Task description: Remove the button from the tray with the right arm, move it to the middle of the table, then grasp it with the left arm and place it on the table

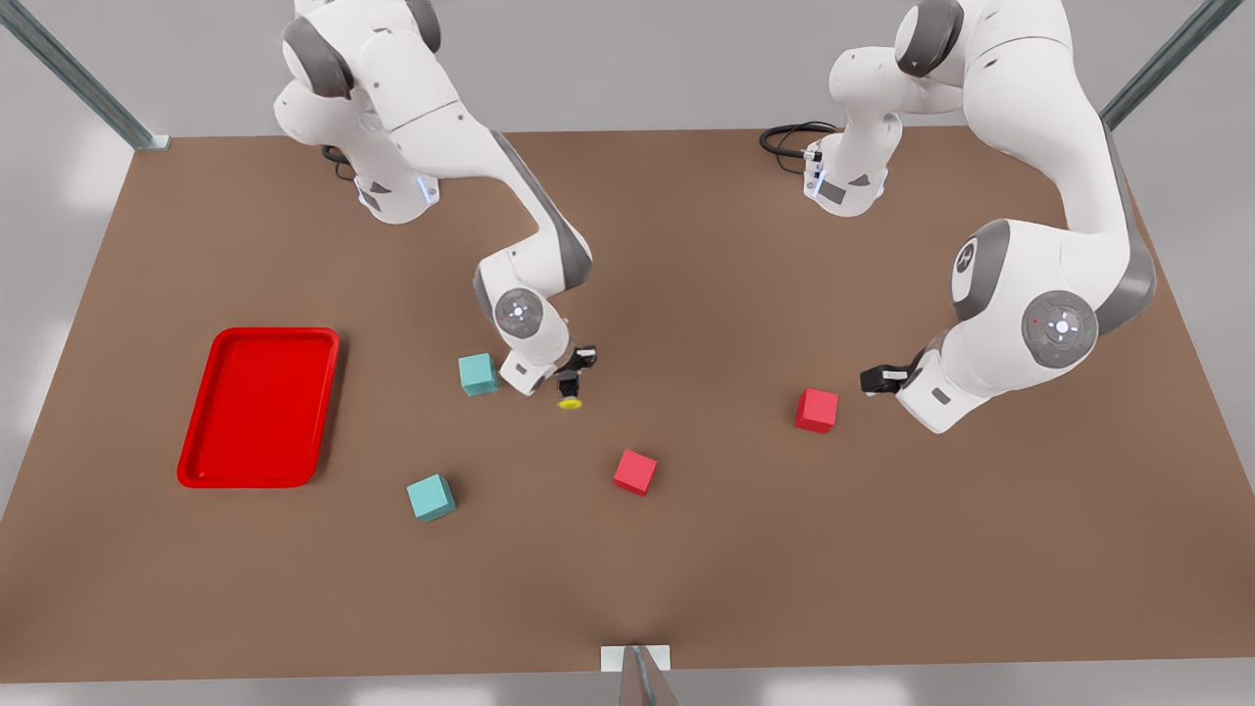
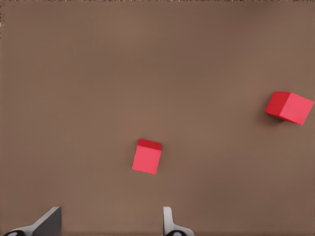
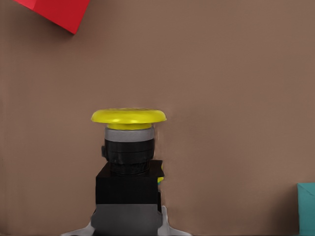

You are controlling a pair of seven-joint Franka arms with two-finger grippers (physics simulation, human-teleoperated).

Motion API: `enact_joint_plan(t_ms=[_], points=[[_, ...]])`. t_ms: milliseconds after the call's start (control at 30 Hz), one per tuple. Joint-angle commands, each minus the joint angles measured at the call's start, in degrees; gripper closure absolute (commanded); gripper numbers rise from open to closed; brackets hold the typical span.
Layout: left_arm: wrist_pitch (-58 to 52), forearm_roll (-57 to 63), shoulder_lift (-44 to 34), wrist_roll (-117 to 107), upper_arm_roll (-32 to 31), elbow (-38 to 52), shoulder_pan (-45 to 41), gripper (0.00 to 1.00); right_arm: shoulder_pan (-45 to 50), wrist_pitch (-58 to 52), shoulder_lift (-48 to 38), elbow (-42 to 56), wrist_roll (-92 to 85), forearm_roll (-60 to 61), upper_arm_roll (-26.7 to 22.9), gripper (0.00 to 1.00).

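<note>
The button (image 1: 570, 397) has a yellow cap on a black base. My right gripper (image 1: 571, 380) is shut on that base, just above the middle of the table (image 1: 686, 549). In the right wrist view the button (image 3: 129, 147) stands out from the right gripper (image 3: 128, 227), cap pointing away from it. The red tray (image 1: 257, 407) lies at the front view's left with nothing in it. My left gripper (image 1: 873, 380) hangs open on the front view's right, close to a red cube (image 1: 817, 410). In the left wrist view the left gripper (image 2: 110, 223) has its fingertips (image 2: 49, 221) wide apart.
A second red cube (image 1: 635, 472) lies in front of the button. One teal cube (image 1: 478, 374) sits right beside the right wrist, another teal cube (image 1: 430, 497) nearer the front edge. The left wrist view holds both red cubes (image 2: 147, 157) (image 2: 289, 107).
</note>
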Motion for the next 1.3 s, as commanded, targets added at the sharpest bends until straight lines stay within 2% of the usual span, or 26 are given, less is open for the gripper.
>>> enact_joint_plan(t_ms=[0, 200, 333, 400, 500, 533, 567, 600, 633, 667, 700, 733, 767, 800, 867, 900, 933, 967, 1100, 1267], points=[[0.1, 0.6, -0.1, -0.5, 0.0, 0.0, 0.1, 0.00, 1.7, -3.6, 2.0, 3.0, 28.9, 4.2, -0.7, 0.64], [0.2, 0.6, -0.1, -1.2, -0.2, 0.0, -0.4, 0.00, 6.8, -5.6, 12.4, 16.9, 32.0, 6.3, -2.0, 0.64], [0.0, 1.9, -0.1, -1.2, -0.2, 0.1, -0.4, 0.00, 9.1, -5.5, 17.4, 21.8, 32.0, 6.4, -1.8, 0.62], [0.0, 1.9, -0.1, -1.2, -0.3, 0.1, -0.4, 0.00, 9.2, -5.6, 19.5, 24.5, 32.0, 6.7, -1.8, 0.00], [-0.2, 1.8, -0.7, -0.9, -0.3, 0.3, -0.4, 0.00, 8.9, -6.7, 18.7, 24.5, 32.0, 6.6, -2.0, 0.00], [-0.2, 1.8, -0.7, -1.2, -0.4, 0.4, -0.5, 0.00, 7.0, -8.1, 15.1, 23.3, 31.9, 5.9, -2.1, 0.00], [-0.2, 1.8, -0.7, -1.2, -0.4, 0.4, -0.8, 0.00, 3.7, -10.6, 7.7, 18.3, 30.3, 5.2, -2.2, 0.00], [-0.1, 1.1, -0.7, -1.6, -1.3, 0.4, -1.5, 0.00, -2.2, -15.2, -2.9, 12.0, 23.4, 1.6, -2.2, 0.00], [0.5, 1.2, -0.7, -7.4, -6.7, 0.6, -1.3, 0.00, -11.3, -21.2, -12.2, 9.1, 16.7, -3.6, -2.2, 0.00], [1.0, 1.5, 0.4, -16.9, -12.4, 1.8, -3.3, 0.00, -21.5, -27.8, -19.4, 7.1, 2.5, -8.6, -2.6, 0.00], [2.0, 1.2, 0.4, -27.2, -12.9, 1.9, -10.1, 0.00, -32.3, -30.9, -23.9, 5.4, -14.0, -18.8, -2.9, 0.00], [1.7, 1.5, 0.1, -38.8, -13.0, 1.9, -15.8, 0.00, -39.3, -34.5, -25.6, 6.3, -20.6, -21.7, -2.8, 0.00], [2.4, 1.7, 0.9, -46.5, -12.9, 1.1, -19.2, 0.00, -47.3, -38.9, -24.8, 12.2, -29.6, -21.7, -2.8, 0.00], [6.9, 1.8, 1.9, -49.9, -12.8, 0.5, -22.2, 0.00, -49.8, -38.5, -23.5, 13.6, -32.0, -21.9, -2.8, 0.00], [-0.1, -4.9, 8.6, -41.9, -12.8, 0.8, -21.3, 0.01, -49.0, -40.2, -22.5, 18.3, -31.1, -21.8, -1.9, 0.00], [1.6, -4.8, 11.6, -42.3, -12.7, 1.2, -22.4, 0.01, -53.8, -44.1, -23.4, 20.1, -31.0, -21.9, 4.7, 0.00], [3.1, -4.3, 13.3, -41.8, -12.3, 1.1, -22.0, 0.01, -58.4, -45.9, -23.7, 20.3, -29.3, -23.2, 13.4, 0.00], [5.5, -2.6, 15.1, -41.7, -12.2, 1.2, -21.9, 0.01, -59.3, -46.4, -24.6, 18.4, -26.2, -25.3, 17.8, 0.00], [9.1, 1.4, 18.2, -37.4, -12.0, 1.9, -21.1, 0.01, -60.0, -42.3, -24.4, 21.6, -23.3, -25.6, 18.0, 0.00], [12.1, 1.6, 21.6, -29.9, -9.1, 2.6, -20.9, 0.01, -60.1, -43.2, -26.2, 22.1, -23.8, -26.8, 17.9, 0.00]])
